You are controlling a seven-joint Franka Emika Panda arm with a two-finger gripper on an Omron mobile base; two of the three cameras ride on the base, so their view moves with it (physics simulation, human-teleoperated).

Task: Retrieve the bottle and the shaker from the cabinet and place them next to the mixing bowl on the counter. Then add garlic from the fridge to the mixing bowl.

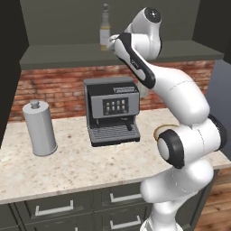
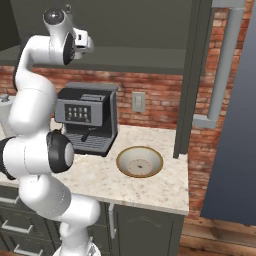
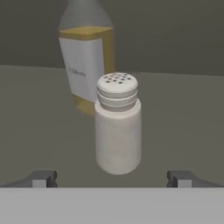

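Brick-backed kitchen, with a speckled stone bench (image 2: 150,192) carrying a black espresso machine (image 1: 112,110), a grey lidded canister (image 1: 39,128) and the shallow tan mixing bowl (image 2: 139,161). Up on the dark cabinet shelf (image 3: 39,113), the small white plastic shaker with a perforated cap (image 3: 117,124) stands upright just in front of the clear glass bottle of yellow oil (image 3: 88,61). The hand (image 3: 113,178) hangs before the shaker, fingers spread wide, holding nothing. The shaker looks light, stiff and smooth; squeezing its straight body below the cap seems safest, without nudging the bottle behind.
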